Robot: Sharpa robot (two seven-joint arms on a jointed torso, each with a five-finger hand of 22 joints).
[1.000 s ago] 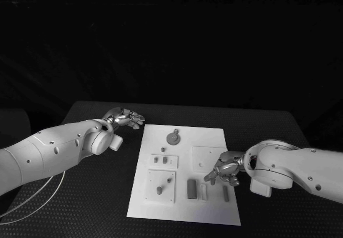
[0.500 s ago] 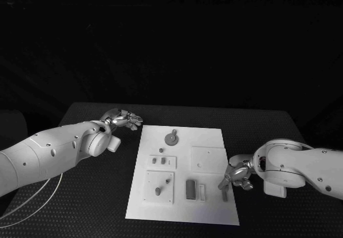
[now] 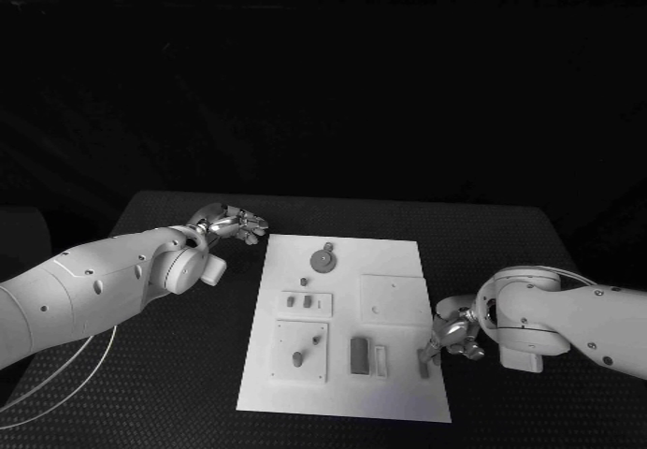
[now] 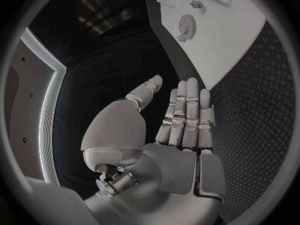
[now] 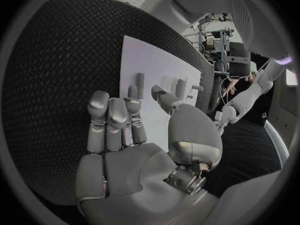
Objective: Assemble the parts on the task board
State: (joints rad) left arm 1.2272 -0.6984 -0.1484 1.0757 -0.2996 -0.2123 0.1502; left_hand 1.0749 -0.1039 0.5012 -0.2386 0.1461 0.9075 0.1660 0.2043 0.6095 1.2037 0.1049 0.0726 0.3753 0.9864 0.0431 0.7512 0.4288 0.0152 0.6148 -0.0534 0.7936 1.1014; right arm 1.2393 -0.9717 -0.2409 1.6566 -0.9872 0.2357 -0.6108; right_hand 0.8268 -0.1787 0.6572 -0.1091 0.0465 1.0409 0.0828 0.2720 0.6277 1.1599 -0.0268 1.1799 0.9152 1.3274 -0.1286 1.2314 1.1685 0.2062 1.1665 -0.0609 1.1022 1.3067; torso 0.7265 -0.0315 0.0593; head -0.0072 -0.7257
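The white task board (image 3: 405,393) lies mid-table with several small grey parts on it: a round gear-like part (image 3: 323,259) at its far end, short pegs (image 3: 293,301) on a small block, and a slim bar (image 3: 360,355) near the front. My right hand (image 3: 452,335) hangs at the board's right edge, fingers bent and thumb apart, holding nothing; its fingertips (image 5: 132,92) reach close to a narrow part (image 5: 140,80). My left hand (image 3: 232,223) hovers beside the board's far left corner, flat and holding nothing. The left wrist view has that hand (image 4: 181,135), the board (image 4: 231,45) and the gear (image 4: 186,22).
A black textured mat (image 3: 176,374) covers the table around the board. A raised square plate (image 3: 394,299) and a second plate (image 3: 280,369) with two small pieces sit on the board. A thin white cable (image 3: 67,374) loops by my left arm.
My right hand has slid from above the square plate toward me and to the right, ending at the board's right edge. My left hand has hardly moved.
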